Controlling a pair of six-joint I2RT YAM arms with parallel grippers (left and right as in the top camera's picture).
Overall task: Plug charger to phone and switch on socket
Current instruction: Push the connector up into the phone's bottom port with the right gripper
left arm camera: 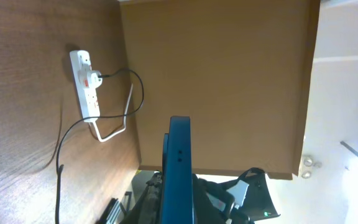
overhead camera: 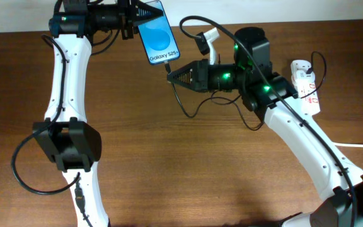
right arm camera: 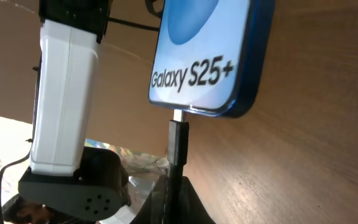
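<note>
Plug at the port; socket switch left for us

We judge the task about half done; the socket (overhead camera: 305, 85) lies far right, close beside our right arm, its switch unreached; our left gripper (overhead camera: 133, 26) is clamped on the phone (overhead camera: 158, 38), held aloft; our right gripper (overhead camera: 171, 74) pinches the charger (right arm camera: 179, 140), its tip meeting the phone's port, seating unclear.

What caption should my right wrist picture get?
The right pincer holds a small black charger plug at the bottom edge of a slim blue-screened Galaxy smartphone.
</note>
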